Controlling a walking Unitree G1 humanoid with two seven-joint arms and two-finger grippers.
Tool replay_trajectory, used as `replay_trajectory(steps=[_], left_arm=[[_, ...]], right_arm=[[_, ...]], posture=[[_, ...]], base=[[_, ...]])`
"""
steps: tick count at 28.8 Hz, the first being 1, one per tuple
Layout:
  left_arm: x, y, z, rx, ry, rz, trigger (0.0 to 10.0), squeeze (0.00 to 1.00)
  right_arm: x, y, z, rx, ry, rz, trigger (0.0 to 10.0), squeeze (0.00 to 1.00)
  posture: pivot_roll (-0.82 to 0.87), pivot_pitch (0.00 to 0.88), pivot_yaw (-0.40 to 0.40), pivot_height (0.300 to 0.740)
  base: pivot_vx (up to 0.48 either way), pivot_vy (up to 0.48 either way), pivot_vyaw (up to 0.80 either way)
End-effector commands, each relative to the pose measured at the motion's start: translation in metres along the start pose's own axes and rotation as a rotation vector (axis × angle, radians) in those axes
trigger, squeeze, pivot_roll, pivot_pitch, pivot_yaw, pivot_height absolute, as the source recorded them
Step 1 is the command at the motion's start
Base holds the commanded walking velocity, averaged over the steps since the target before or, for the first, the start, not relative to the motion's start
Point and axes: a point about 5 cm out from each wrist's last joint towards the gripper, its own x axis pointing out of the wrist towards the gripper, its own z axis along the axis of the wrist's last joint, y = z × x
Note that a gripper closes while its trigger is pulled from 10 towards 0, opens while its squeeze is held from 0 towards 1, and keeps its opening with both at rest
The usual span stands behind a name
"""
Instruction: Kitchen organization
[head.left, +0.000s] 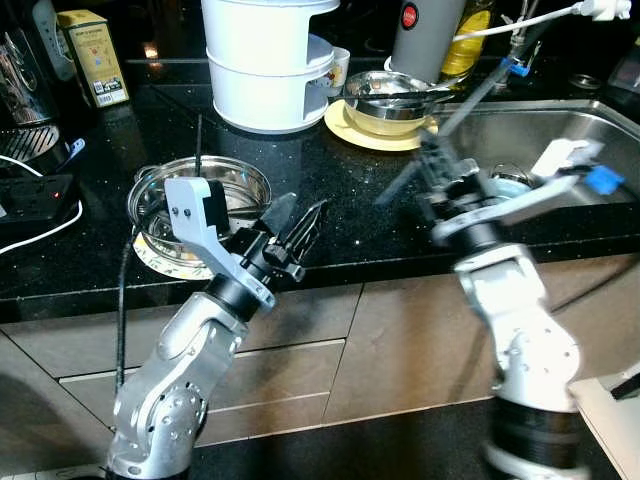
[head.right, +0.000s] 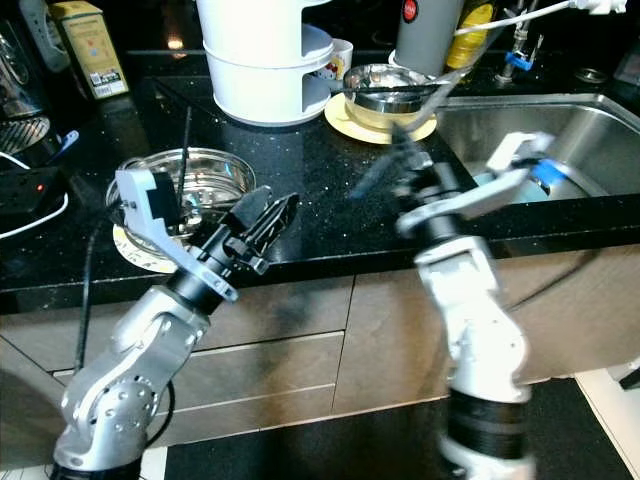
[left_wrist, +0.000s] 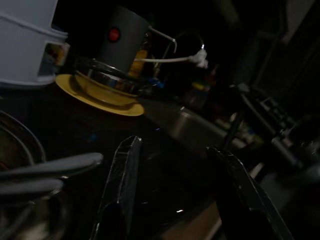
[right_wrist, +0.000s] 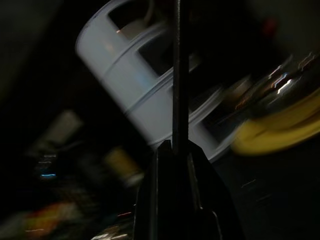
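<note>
A shiny steel bowl (head.left: 205, 195) sits left of the spread left gripper (head.left: 297, 226); the blurred right gripper (right_wrist: 175, 165) pinches a thin dark rod (right_wrist: 179, 70) near the white steamer (head.left: 265, 60).

Home kitchen. Black speckled stone surface (head.left: 360, 190) w/ a stainless sink (head.left: 560, 130) set in at right, brown drawer fronts (head.left: 300, 370) below. On top: white stacked steamer (head.left: 268, 70), steel bowl (head.left: 392, 95) on yellow plate (head.left: 350, 128), another steel bowl (head.left: 215, 190), power strip (head.left: 35, 200) w/ cables.
</note>
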Motion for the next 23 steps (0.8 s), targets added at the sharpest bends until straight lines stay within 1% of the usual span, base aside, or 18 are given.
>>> replay_trajectory(steps=[1, 2, 3, 4, 5, 6, 8, 9, 11, 13, 14, 15, 16, 17, 19, 20, 22, 23], left_arm=[[0.002, -0.009, -0.01, 0.102, 0.047, -0.049, 10.0, 0.0], [0.002, -0.009, -0.01, 0.102, 0.047, -0.049, 10.0, 0.0], [0.001, -0.01, -0.012, 0.094, 0.056, -0.05, 10.0, 0.0], [0.001, -0.013, -0.015, 0.076, 0.083, -0.066, 10.0, 0.0], [-0.001, -0.018, -0.018, 0.056, 0.111, -0.113, 10.0, 0.0], [-0.001, -0.018, -0.018, 0.056, 0.111, -0.113, 10.0, 0.0], [-0.005, -0.026, -0.023, 0.037, 0.16, -0.207, 10.0, 0.0], [-0.005, -0.026, -0.023, 0.037, 0.16, -0.207, 10.0, 0.0], [-0.017, -0.022, -0.037, 0.067, 0.281, -0.313, 10.0, 0.0], [-0.017, -0.022, -0.037, 0.067, 0.281, -0.313, 10.0, 0.0], [-0.024, -0.015, -0.044, 0.087, 0.358, -0.327, 10.0, 0.0], [-0.031, -0.01, -0.05, 0.111, 0.422, -0.347, 10.0, 0.0], [-0.031, -0.01, -0.05, 0.111, 0.422, -0.347, 10.0, 0.0], [-0.036, -0.006, -0.054, 0.125, 0.46, -0.348, 10.0, 0.0], [-0.039, 0.001, -0.057, 0.148, 0.459, -0.308, 10.0, 0.0], [-0.038, 0.004, -0.057, 0.168, 0.446, -0.27, 10.0, 0.0], [-0.032, 0.011, -0.057, 0.218, 0.433, -0.15, 10.0, 0.0], [-0.029, 0.015, -0.057, 0.243, 0.422, -0.077, 10.0, 0.0]], right_arm=[[0.002, -0.001, 0.003, -0.175, 0.017, 0.039, 1.0, 0.0], [0.002, -0.001, 0.003, -0.175, 0.017, 0.039, 1.0, 0.0], [0.001, -0.001, 0.003, -0.178, 0.02, 0.042, 6.2, 0.0], [0.001, 0.0, 0.003, -0.173, 0.034, 0.057, 10.0, 0.0], [-0.001, 0.001, 0.003, -0.189, 0.073, 0.086, 10.0, 0.0], [-0.001, 0.001, 0.003, -0.189, 0.073, 0.086, 10.0, 0.0], [-0.006, 0.002, 0.001, -0.227, 0.146, 0.134, 10.0, 0.0], [-0.006, 0.002, 0.001, -0.227, 0.146, 0.134, 10.0, 0.0], [-0.029, -0.004, 0.001, -0.296, 0.297, 0.21, 10.0, 0.0], [-0.029, -0.004, 0.001, -0.296, 0.297, 0.21, 10.0, 0.0], [-0.044, -0.008, 0.003, -0.313, 0.372, 0.244, 10.0, 0.0], [-0.057, -0.014, 0.007, -0.325, 0.412, 0.25, 10.0, 0.0], [-0.057, -0.014, 0.007, -0.325, 0.412, 0.25, 10.0, 0.0], [-0.064, -0.019, 0.01, -0.334, 0.42, 0.239, 10.0, 0.0], [-0.065, -0.032, 0.014, -0.356, 0.365, 0.144, 10.0, 0.0], [-0.063, -0.035, 0.013, -0.359, 0.329, 0.109, 10.0, 0.0], [-0.054, -0.039, 0.01, -0.343, 0.248, 0.028, 10.0, 0.0], [-0.049, -0.039, 0.008, -0.333, 0.212, -0.007, 10.0, 0.0]], posture=[[-0.11, 0.18, -0.039, 0.74], [-0.11, 0.18, -0.039, 0.74], [-0.11, 0.184, -0.025, 0.74], [-0.11, 0.184, -0.025, 0.74], [-0.12, 0.186, -0.014, 0.74], [-0.12, 0.186, -0.014, 0.74], [-0.13, 0.19, -0.003, 0.74], [-0.13, 0.19, -0.003, 0.74], [-0.14, 0.199, 0.02, 0.74], [-0.14, 0.199, 0.02, 0.74], [-0.14, 0.201, 0.023, 0.74], [-0.14, 0.202, 0.026, 0.74], [-0.14, 0.202, 0.026, 0.74], [-0.13, 0.199, 0.024, 0.74], [-0.13, 0.199, 0.024, 0.74], [-0.13, 0.199, 0.024, 0.74], [-0.13, 0.199, 0.024, 0.74], [-0.1, 0.18, -0.008, 0.74]], base=[[0.0, 0.0, 0.0], [0.0, 0.0, 0.0], [0.0, 0.0, 0.0], [0.0, 0.0, 0.0], [0.0, 0.0, 0.0], [0.0, 0.0, 0.0], [0.0, 0.0, 0.0], [0.0, 0.0, 0.0], [0.0, 0.0, 0.0], [0.0, 0.0, 0.0], [0.0, 0.0, 0.0], [0.0, 0.0, 0.0], [0.0, 0.0, 0.0], [0.0, 0.0, 0.0], [0.0, 0.0, 0.0], [0.0, 0.0, 0.0], [0.0, 0.0, 0.0], [0.0, 0.0, 0.0]])
